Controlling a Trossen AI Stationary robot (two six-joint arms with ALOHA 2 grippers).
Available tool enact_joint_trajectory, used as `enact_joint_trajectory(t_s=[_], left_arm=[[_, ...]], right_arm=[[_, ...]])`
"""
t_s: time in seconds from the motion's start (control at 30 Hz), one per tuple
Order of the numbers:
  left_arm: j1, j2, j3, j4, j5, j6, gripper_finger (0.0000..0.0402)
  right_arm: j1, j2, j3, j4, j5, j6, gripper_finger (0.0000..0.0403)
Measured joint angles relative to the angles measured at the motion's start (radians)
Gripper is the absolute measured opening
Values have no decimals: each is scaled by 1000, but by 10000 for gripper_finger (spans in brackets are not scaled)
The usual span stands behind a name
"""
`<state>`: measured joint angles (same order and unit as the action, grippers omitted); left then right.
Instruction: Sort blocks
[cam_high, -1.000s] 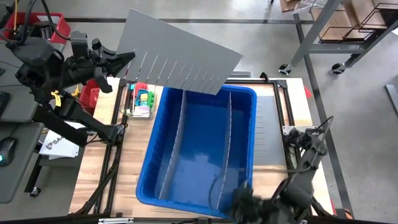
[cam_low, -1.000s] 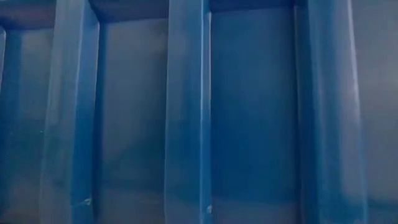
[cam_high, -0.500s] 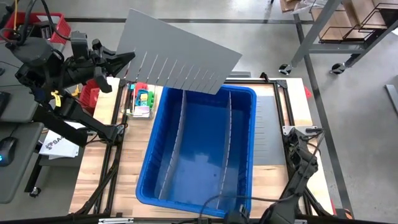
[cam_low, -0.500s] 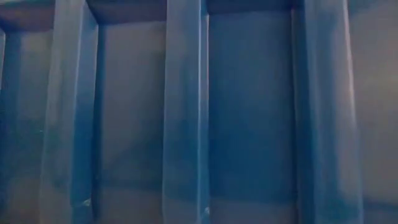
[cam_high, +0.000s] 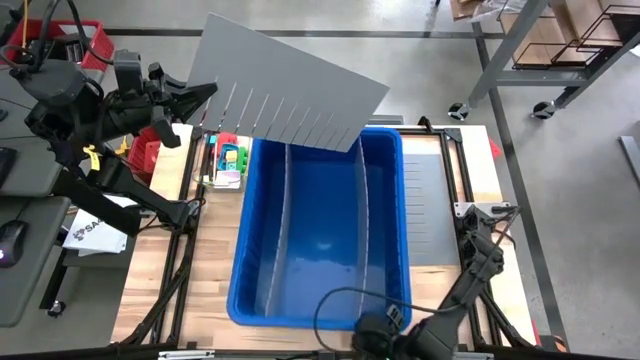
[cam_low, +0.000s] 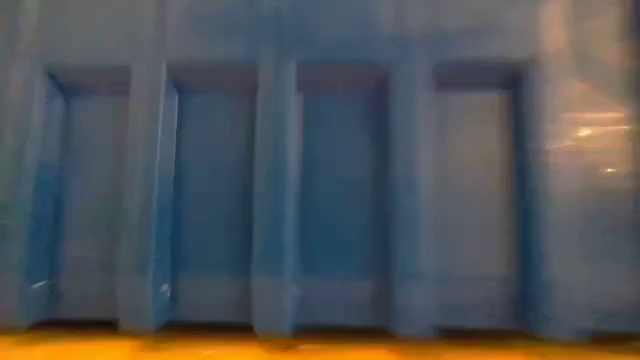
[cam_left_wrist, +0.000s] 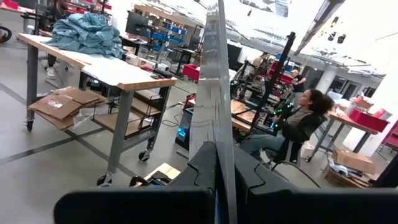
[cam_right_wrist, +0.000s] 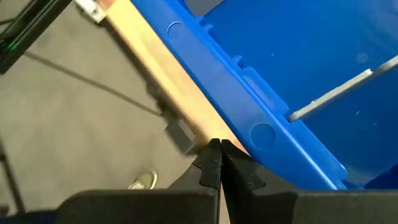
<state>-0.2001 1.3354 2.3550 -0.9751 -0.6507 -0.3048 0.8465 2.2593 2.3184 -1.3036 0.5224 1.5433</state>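
Now the bin sits squarer on the table; block sorting hasn't begun.
Left to right: the left gripper (cam_high: 190, 103), clamped shut on a grey divider panel (cam_high: 285, 85), holds it raised over the bin's far edge, unmoved. The blocks (cam_high: 230, 158) lie untouched in a small tray just beside the blue bin (cam_high: 395, 250). That bin has swung straight and shifted slightly. The right gripper (cam_right_wrist: 219, 163), fingers pinched together on nothing, now sits at the bin's near rim, lower than before.

One blue bin (cam_high: 320, 290) is sitting on the table, two grey dividers (cam_high: 282, 225) are standing inside it, one panel (cam_high: 285, 85) is hanging above, and one small tray of blocks (cam_high: 230, 160) is sitting beside it.
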Motion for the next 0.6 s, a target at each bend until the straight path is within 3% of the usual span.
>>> enact_joint_trajectory(t_s=[0.2, 0.6], left_arm=[[0, 0, 0, 0, -16, 26, 1], [0, 0, 0, 0, -32, 28, 1]], right_arm=[[-43, 0, -1, -16, 39, -20, 0], [-62, -10, -3, -214, 61, 31, 0]])
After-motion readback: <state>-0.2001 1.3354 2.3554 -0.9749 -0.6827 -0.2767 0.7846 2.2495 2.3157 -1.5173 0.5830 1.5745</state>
